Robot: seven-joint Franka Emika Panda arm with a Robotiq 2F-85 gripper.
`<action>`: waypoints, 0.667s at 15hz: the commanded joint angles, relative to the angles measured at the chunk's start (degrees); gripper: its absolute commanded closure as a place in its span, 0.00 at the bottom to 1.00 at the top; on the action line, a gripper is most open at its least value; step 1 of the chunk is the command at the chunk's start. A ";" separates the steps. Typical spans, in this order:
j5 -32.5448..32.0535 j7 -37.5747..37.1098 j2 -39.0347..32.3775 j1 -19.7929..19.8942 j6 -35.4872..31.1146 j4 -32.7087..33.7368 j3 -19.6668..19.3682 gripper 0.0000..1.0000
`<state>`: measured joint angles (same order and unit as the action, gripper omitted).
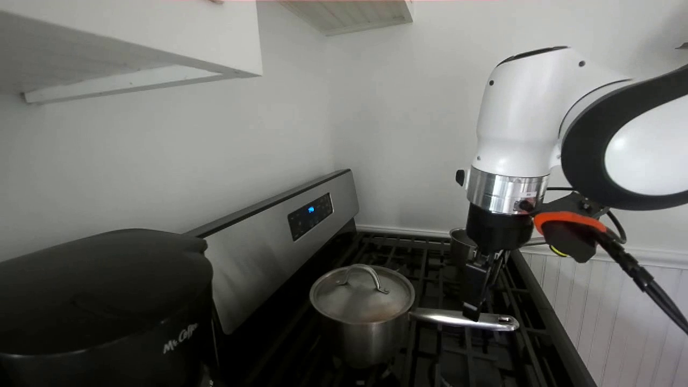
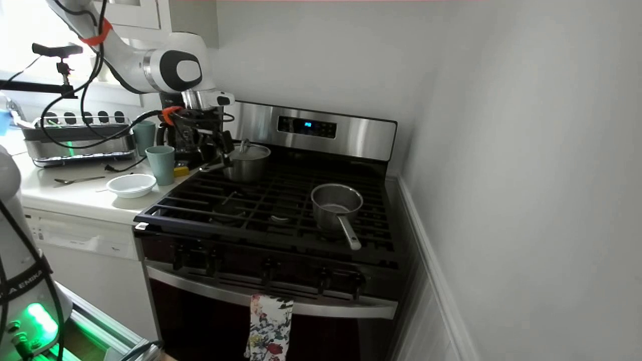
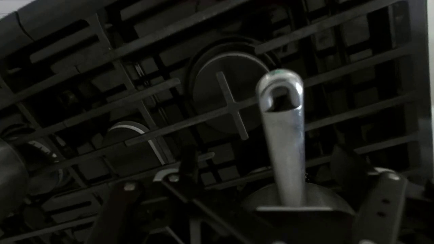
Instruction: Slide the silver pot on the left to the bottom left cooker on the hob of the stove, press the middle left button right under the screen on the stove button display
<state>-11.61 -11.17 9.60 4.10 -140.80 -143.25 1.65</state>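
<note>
The silver pot with a lid point(image 1: 365, 306) stands at the back left of the stove, also in an exterior view point(image 2: 248, 164). Its long handle point(image 3: 286, 145) points toward the stove's front left. My gripper point(image 1: 477, 301) is down at the handle, pointing downward; it also shows in an exterior view point(image 2: 226, 155). In the wrist view the fingers point(image 3: 271, 164) are apart, one on each side of the handle, with gaps on both sides. The front left burner point(image 3: 217, 118) lies beyond the handle. The button display point(image 2: 307, 127) with a lit blue screen is on the back panel.
An open saucepan point(image 2: 336, 206) stands at the front right of the hob, handle forward. A coffee maker point(image 1: 102, 301) stands left of the stove. Green cups point(image 2: 161, 165) and a white bowl point(image 2: 131, 185) are on the counter. A wall point(image 2: 501, 175) borders the stove's right side.
</note>
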 commanded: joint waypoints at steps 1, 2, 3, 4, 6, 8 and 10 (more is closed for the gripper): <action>3.58 4.41 -5.78 -1.44 -4.87 3.16 -0.98 0.00; 4.48 5.51 -6.77 -1.70 -5.59 3.66 -0.97 0.00; 5.09 6.35 -7.80 -1.87 -5.96 4.26 -0.91 0.00; 5.86 7.33 -8.63 -2.05 -6.26 4.77 -0.87 0.00; 7.35 9.26 -10.08 -2.30 -6.03 5.81 -0.85 0.00; 8.97 11.35 -11.03 -2.40 -5.81 6.49 -0.84 0.26; 10.04 13.12 -11.67 -2.31 -5.35 7.14 -0.85 0.41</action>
<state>-4.37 -1.52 -0.37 2.58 -146.42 -137.92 1.50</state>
